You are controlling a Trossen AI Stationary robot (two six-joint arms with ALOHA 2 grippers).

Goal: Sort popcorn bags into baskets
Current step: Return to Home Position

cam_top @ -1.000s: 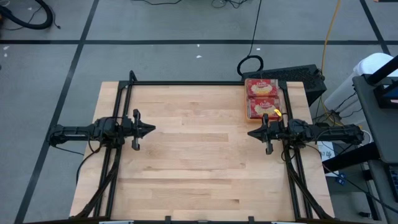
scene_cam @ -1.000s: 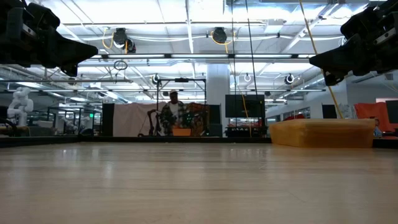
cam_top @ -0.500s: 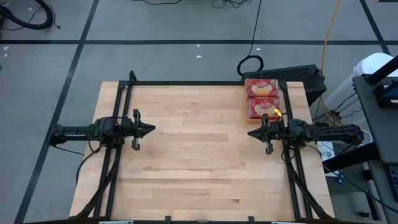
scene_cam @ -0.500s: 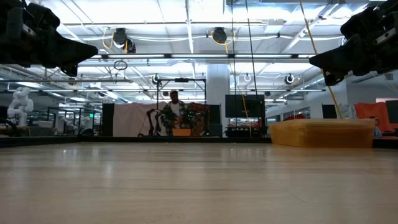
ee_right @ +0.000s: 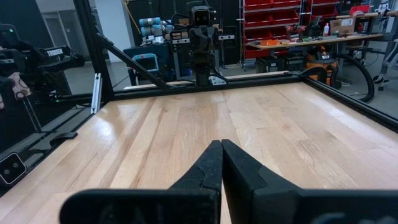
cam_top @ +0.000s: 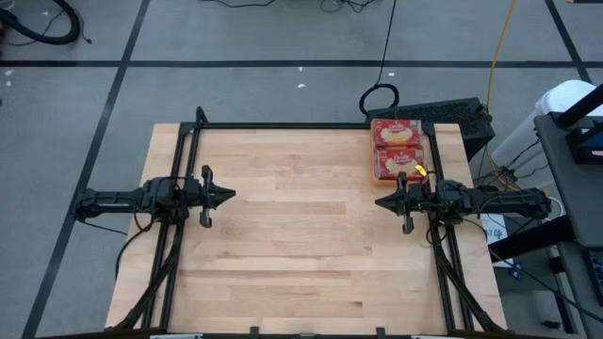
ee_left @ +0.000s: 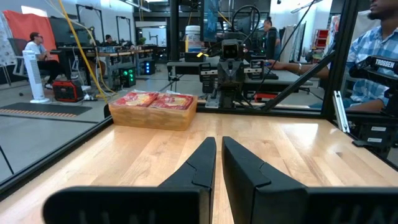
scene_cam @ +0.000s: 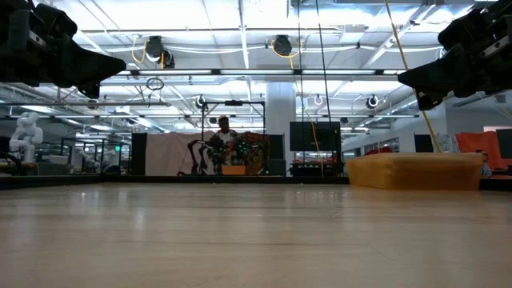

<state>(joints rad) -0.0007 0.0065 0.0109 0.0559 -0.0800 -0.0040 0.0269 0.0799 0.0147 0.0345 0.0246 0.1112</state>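
An orange translucent basket (cam_top: 370, 151) stands at the table's far right, also in the low view (scene_cam: 414, 170) and the left wrist view (ee_left: 152, 118). Red popcorn bags (cam_top: 397, 135) lie flat inside it, picture side up, two showing on top (ee_left: 153, 99). My left gripper (cam_top: 231, 196) hovers level above the table's left side, shut, nothing in it (ee_left: 219, 144). My right gripper (cam_top: 379, 201) hovers level at the right side, just nearer than the basket, shut, with nothing in it (ee_right: 221, 146). The two point at each other.
Bare wooden tabletop (cam_top: 301, 235) stretches between the two grippers. Black frame rails (cam_top: 283, 125) run along the table's far edge and sides. A dark box (cam_top: 457, 115) sits behind the basket. People sit and stand in the room beyond (ee_left: 373, 56).
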